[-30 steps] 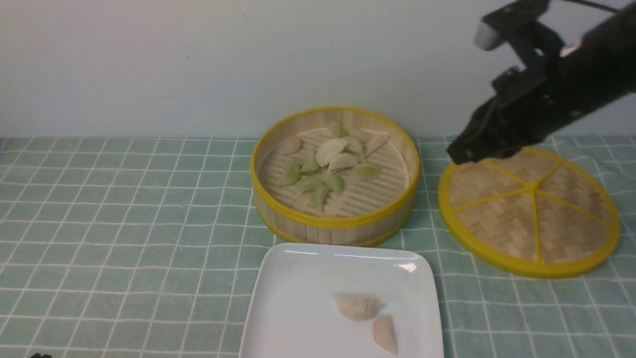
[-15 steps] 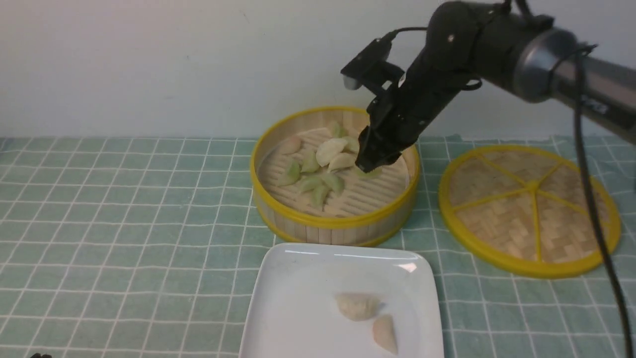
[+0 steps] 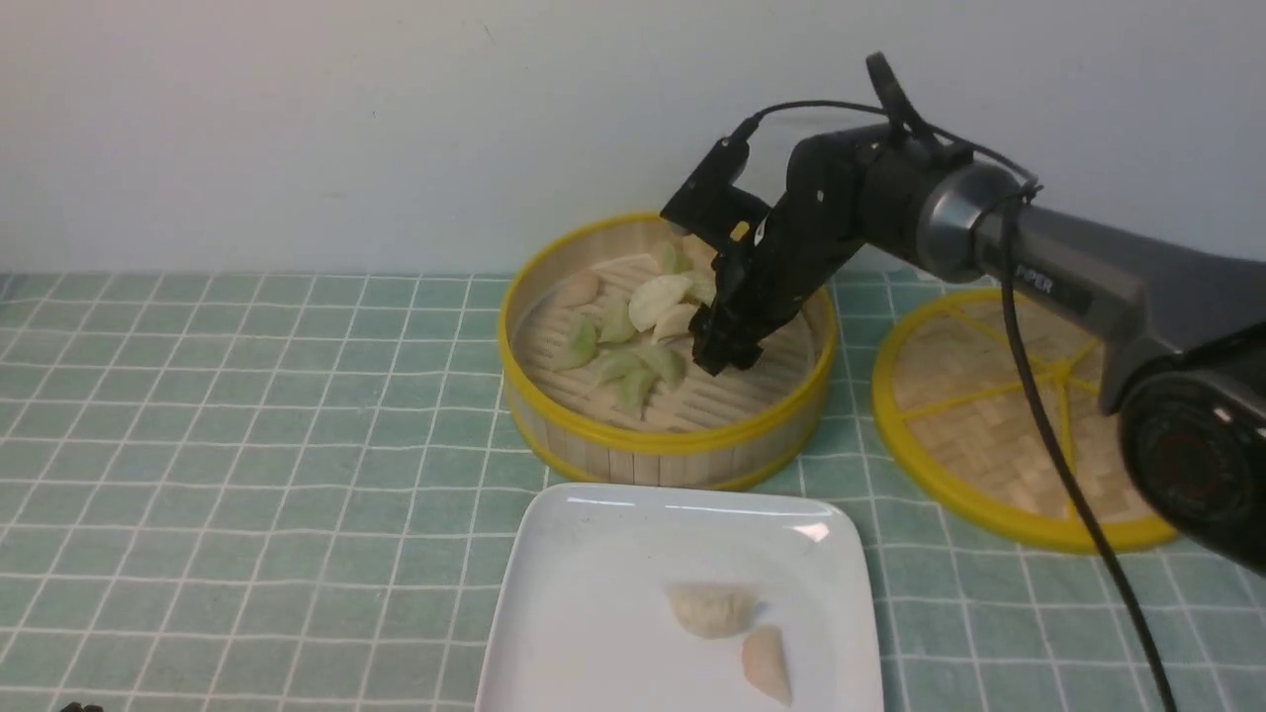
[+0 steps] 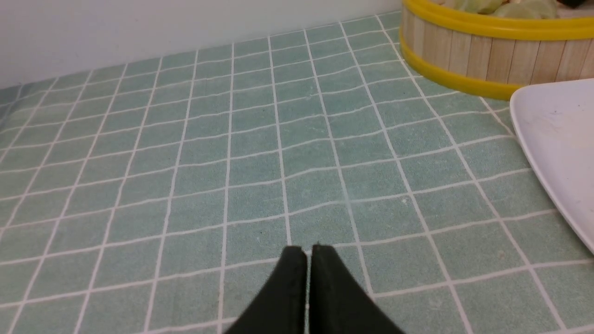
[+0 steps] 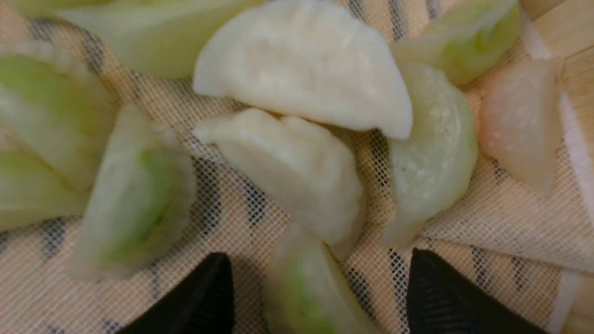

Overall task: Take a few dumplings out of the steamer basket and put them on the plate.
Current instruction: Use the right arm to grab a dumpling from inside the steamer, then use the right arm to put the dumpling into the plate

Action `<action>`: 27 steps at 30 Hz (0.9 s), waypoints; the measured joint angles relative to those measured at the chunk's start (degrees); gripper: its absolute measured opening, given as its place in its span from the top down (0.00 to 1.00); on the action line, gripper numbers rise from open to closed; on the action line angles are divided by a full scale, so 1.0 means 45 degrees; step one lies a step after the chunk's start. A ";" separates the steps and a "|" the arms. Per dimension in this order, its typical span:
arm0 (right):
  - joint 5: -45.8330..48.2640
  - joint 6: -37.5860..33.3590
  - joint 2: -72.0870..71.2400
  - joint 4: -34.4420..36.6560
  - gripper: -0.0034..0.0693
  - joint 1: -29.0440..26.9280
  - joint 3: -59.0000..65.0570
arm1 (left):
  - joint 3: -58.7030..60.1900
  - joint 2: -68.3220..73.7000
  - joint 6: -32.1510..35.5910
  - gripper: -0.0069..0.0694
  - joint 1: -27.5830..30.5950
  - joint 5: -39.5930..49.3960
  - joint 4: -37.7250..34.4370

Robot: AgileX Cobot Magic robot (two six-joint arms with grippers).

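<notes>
Dumplings (image 3: pixel 658 300) crowd the steamer basket (image 3: pixel 673 443); the right gripper (image 5: pixel 318 264), fingers spread, straddles a green dumpling (image 5: pixel 301 297). Close gently, centred, avoiding the cream dumpling (image 5: pixel 287 171). Idle left gripper (image 4: pixel 308 260): fingers pressed together.

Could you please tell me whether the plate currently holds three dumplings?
No, the plate holds only two: a cream dumpling and a pinkish dumpling beside it.

Green checked tablecloth (image 3: pixel 247 445) carries steamer basket (image 3: pixel 663 443), plate (image 3: pixel 593 593) and woven lid (image 3: pixel 989 435).
</notes>
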 joint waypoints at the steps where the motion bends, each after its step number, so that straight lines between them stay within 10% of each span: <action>1: -0.0021 0.0337 0.0000 -0.0185 0.38 0.0000 -0.0064 | 0.0000 0.0000 0.0000 0.92 0.0000 0.0000 0.0000; 6: 0.0170 0.1662 -0.0077 -0.0528 0.75 0.0103 -0.0106 | 0.0000 0.0000 0.0000 0.92 0.0000 0.0000 0.0000; 13: 0.4015 0.2329 -0.2478 -0.0252 0.75 0.0103 -0.0068 | 0.0000 0.0000 0.0000 0.92 0.0000 0.0000 0.0000; 27: 0.4736 0.2697 -0.6277 0.2950 0.75 0.1757 0.5550 | 0.0000 0.0000 0.0000 0.92 0.0000 0.0000 0.0000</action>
